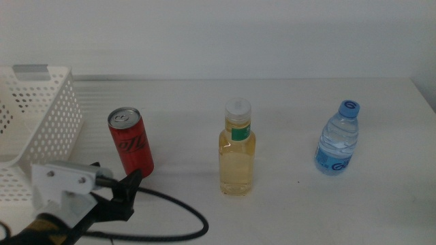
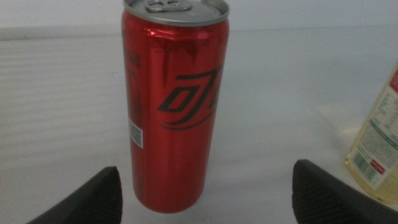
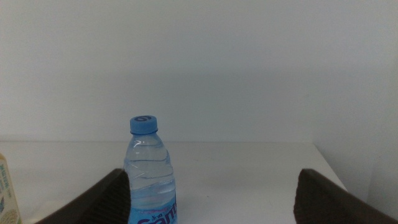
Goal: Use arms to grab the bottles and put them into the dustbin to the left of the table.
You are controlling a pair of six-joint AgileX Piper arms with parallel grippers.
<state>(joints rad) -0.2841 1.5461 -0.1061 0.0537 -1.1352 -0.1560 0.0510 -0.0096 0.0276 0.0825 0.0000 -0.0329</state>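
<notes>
Left wrist view: left hand (image 2: 205,199), jaws apart, faces the upright red aluminium can (image 2: 174,106); right hand (image 3: 214,202) likewise apart.

The open right claw (image 3: 211,202) faces the upright water bottle (image 3: 149,177) ahead.

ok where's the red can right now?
In the middle view the red can stands upright on the table's left side, between the dustbin and the yellow-liquid bottle, just ahead of the open left gripper.

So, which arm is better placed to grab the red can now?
Left. The left gripper is open just before the red can, beside the dustbin. The right gripper faces the water bottle.
</notes>
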